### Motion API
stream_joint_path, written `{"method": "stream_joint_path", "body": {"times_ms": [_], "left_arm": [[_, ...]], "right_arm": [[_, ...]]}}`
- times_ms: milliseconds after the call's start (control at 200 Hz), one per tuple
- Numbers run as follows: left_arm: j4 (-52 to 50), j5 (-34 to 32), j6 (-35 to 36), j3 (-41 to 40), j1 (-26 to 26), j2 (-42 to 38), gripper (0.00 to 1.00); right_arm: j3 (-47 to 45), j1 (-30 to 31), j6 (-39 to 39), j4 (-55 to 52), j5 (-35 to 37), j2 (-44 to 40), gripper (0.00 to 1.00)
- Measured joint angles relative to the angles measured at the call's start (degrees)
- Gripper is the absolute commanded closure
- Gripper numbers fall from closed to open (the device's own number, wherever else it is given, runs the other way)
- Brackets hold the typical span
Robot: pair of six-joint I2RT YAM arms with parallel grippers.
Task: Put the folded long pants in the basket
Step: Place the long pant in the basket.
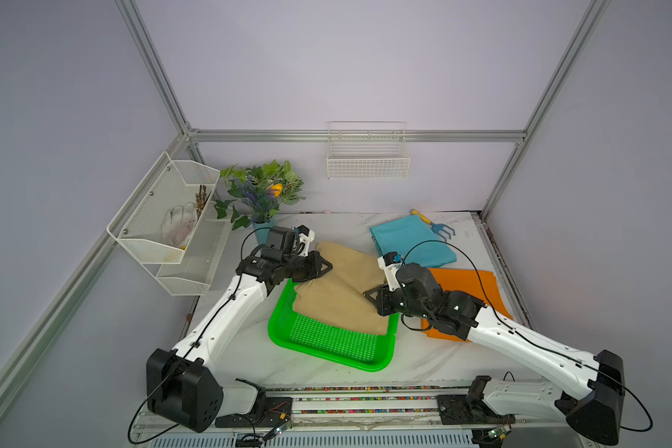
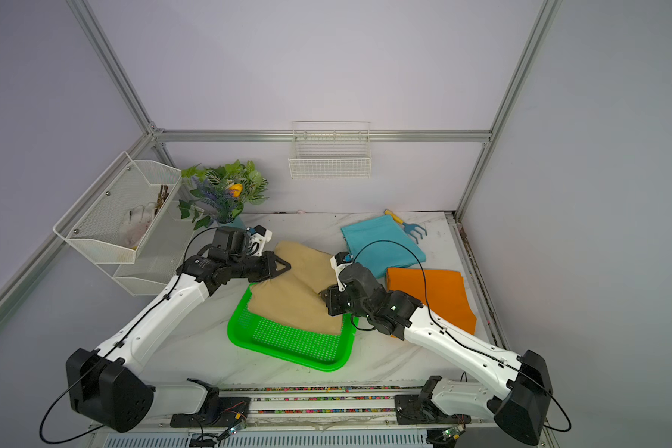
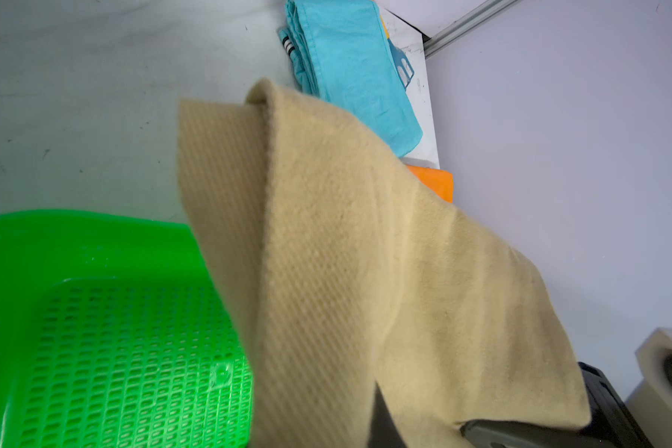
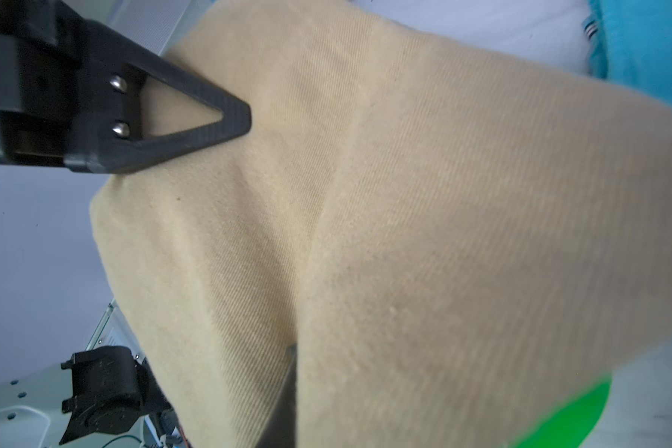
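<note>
Pants (image 1: 342, 294) partly over basket's (image 1: 334, 342) far side

Soft, even light, faint shadows; tan pants (image 4: 443, 232) smear close-up in wrist views; green basket (image 1: 284, 314) glows onto counter (image 1: 257, 360).

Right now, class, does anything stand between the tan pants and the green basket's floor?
Nothing visible does. The tan pants, pinched by the left gripper and right gripper, hang partly over the green basket, whose visible floor is bare. The teal pants and orange pants lie outside it.
</note>
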Motion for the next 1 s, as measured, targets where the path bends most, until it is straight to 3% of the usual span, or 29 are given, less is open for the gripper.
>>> {"method": "stream_joint_path", "body": {"times_ms": [185, 410, 665, 1000], "left_arm": [[-3.5, -2.2, 0.0, -8.2, -1.2, -5.6, 1.00], [-2.7, -4.0, -0.3, -16.1, -1.9, -4.7, 1.00], [1.1, -7.3, 0.2, -15.9, -1.9, 2.6, 1.00], [3.1, -7.7, 5.7, -12.1, -2.3, 14.3, 1.00]], "right_arm": [[-4.5, 4.3, 3.9, -0.4, 0.0, 0.3, 1.00], [-7.5, 5.0, 6.2, 0.4, -1.9, 4.0, 1.00], [-6.4, 5.0, 5.9, 2.1, 0.1, 14.6, 1.00], [-8.6, 4.9, 5.5, 5.0, 2.7, 16.1, 1.00]]}}
